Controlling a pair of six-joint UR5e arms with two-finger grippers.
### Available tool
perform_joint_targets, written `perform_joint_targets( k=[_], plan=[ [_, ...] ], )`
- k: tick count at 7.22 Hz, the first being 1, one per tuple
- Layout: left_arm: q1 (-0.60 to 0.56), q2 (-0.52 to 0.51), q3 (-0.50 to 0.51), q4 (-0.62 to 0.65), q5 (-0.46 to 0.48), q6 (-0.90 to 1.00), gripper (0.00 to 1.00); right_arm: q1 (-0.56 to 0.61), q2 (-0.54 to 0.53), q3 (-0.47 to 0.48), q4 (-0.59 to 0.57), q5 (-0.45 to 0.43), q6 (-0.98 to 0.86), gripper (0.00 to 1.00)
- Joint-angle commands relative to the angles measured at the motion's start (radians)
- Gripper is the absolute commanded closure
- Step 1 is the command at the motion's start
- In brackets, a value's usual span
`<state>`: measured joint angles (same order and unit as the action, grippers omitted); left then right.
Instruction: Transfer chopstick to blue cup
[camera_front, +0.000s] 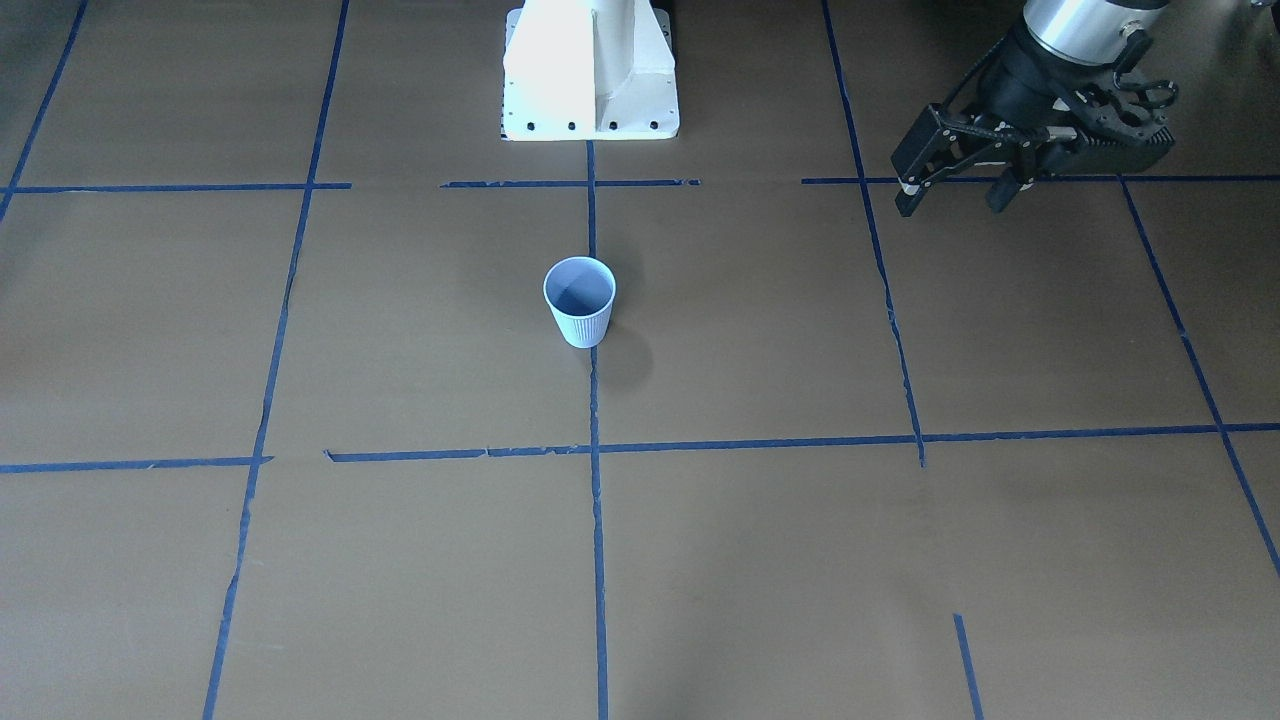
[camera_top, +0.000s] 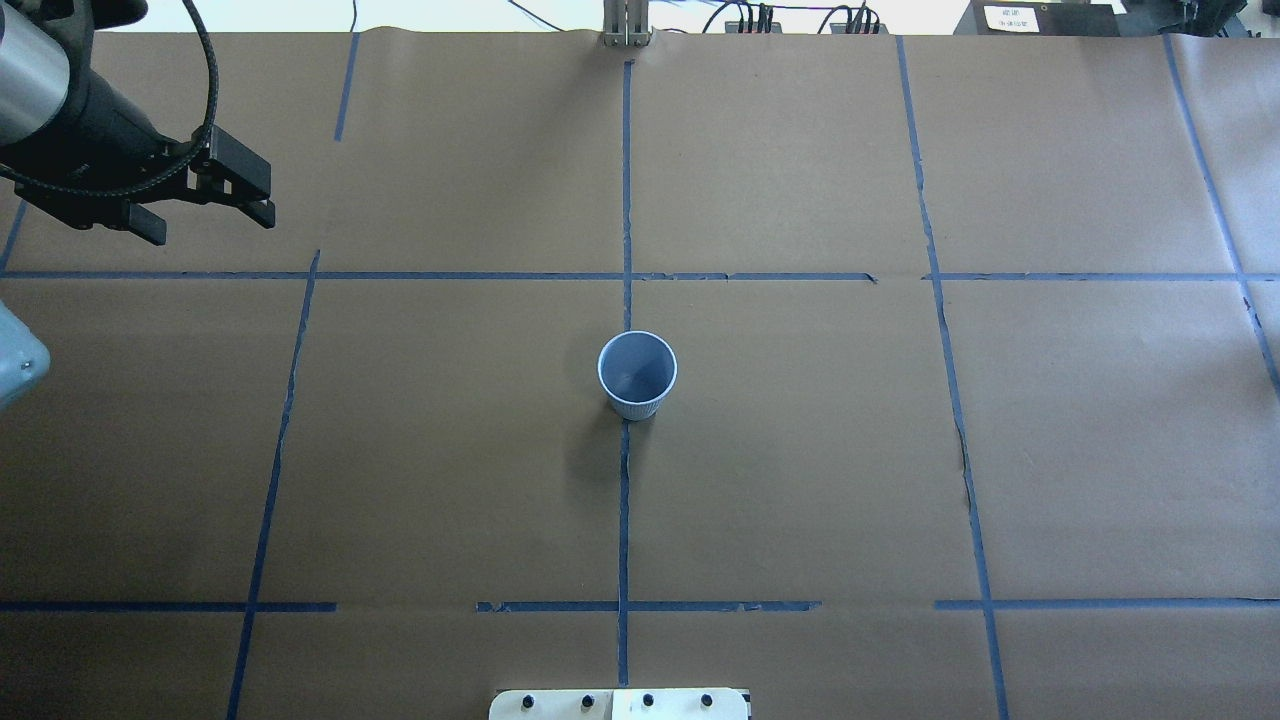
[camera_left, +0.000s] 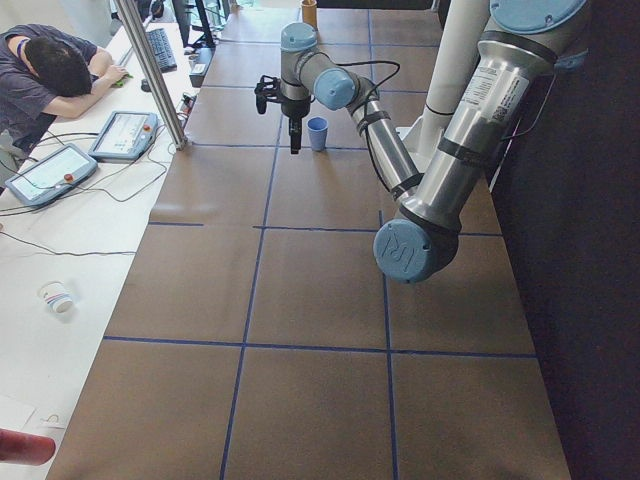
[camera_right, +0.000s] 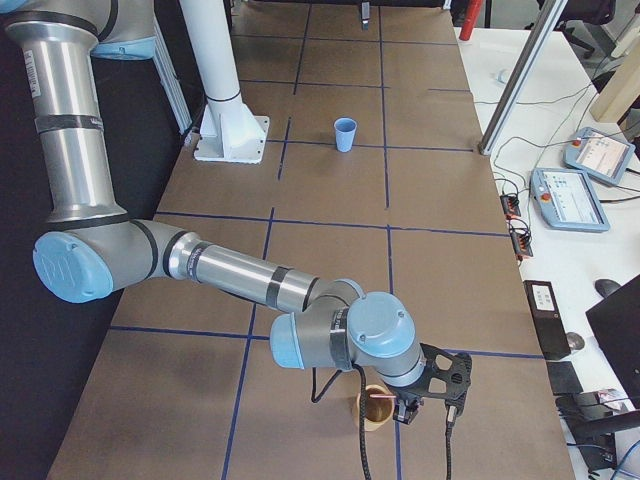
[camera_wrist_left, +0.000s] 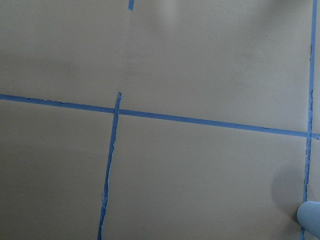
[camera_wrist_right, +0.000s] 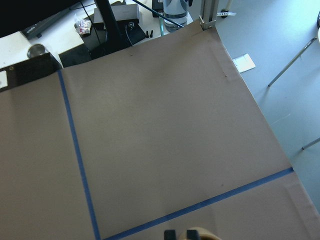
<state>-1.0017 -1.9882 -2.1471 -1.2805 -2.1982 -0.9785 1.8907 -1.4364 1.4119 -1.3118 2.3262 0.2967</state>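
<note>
The blue cup (camera_front: 580, 300) (camera_top: 637, 375) (camera_right: 345, 133) stands upright and empty on the middle tape line. My left gripper (camera_front: 955, 198) (camera_top: 210, 225) hovers open and empty far from it, over the table's left part. At the table's right end, the chopstick (camera_right: 380, 398) shows as a thin pink stick in the mouth of a tan cup (camera_right: 370, 418). My right gripper (camera_right: 428, 415) hangs right over that cup. In the right wrist view its fingertips (camera_wrist_right: 170, 234) stand close together with a narrow gap, and I cannot tell whether they hold the chopstick.
The white robot base (camera_front: 590, 80) sits at the table's near edge. A side bench beyond the far edge holds control tablets (camera_right: 570, 200), cables and a person (camera_left: 50, 70) leaning on it. The table's right corner (camera_wrist_right: 280, 165) drops off to the floor.
</note>
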Motion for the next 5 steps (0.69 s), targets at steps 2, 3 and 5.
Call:
perform_joint_targets(
  k=[2,3,5],
  plan=[
    [-0.002,0.011,-0.001,0.0,0.001,0.01,0.0,-0.033,0.084,0.375,-0.502,-0.01,0.007,1.0],
    [-0.002,0.029,0.003,-0.002,0.005,0.038,0.0,-0.086,0.19,0.477,-0.732,-0.066,0.012,1.0],
    [-0.014,0.058,0.022,0.006,0.015,0.241,0.0,-0.285,0.386,0.597,-0.976,-0.085,0.112,1.0]
  ],
)
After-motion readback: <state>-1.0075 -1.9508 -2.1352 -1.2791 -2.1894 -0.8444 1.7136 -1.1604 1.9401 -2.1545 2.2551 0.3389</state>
